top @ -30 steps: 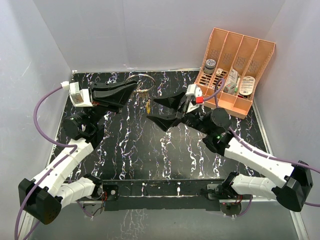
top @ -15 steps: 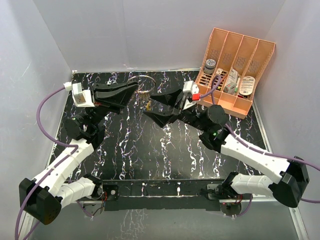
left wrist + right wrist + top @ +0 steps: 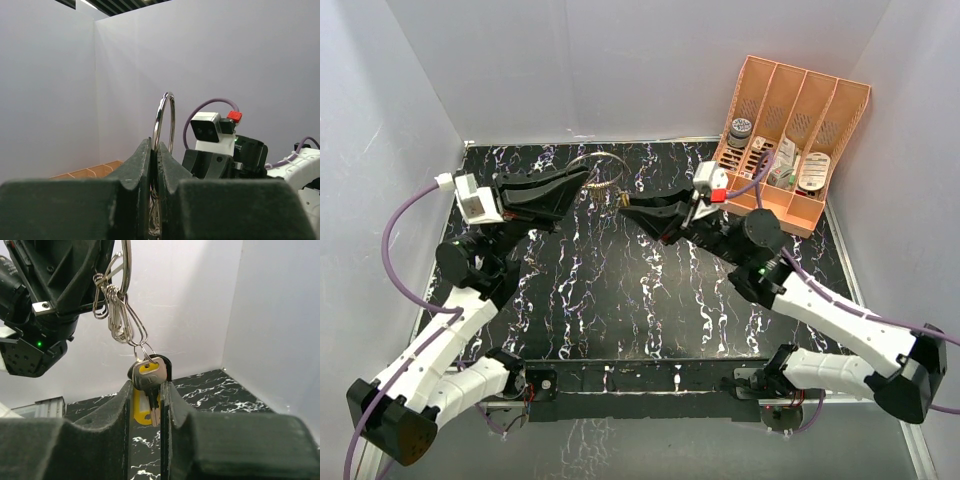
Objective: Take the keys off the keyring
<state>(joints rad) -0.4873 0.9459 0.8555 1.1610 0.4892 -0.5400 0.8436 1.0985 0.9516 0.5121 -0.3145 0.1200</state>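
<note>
My left gripper (image 3: 582,178) holds the keyring (image 3: 596,163) up above the back of the black marbled table, shut on its left edge. In the left wrist view the thin silvery keyring (image 3: 165,117) rises out of the closed left gripper (image 3: 155,146). From the ring (image 3: 126,265) a chain of wire clips (image 3: 117,312) hangs down to the keys (image 3: 149,374), a silvery one in front, with a yellow tag (image 3: 141,412) behind. My right gripper (image 3: 147,390) is pressed on the key heads (image 3: 625,207) from both sides, just right of the left gripper.
An orange slotted organizer (image 3: 790,120) with a grey-lidded jar (image 3: 740,129) and small items stands at the back right. White walls close in the table (image 3: 620,300) on three sides. The two grippers are close together near the back centre.
My right gripper has gone from wide open to closed around the hanging keys, rising slightly. The left gripper still holds the ring, shifted a little.
</note>
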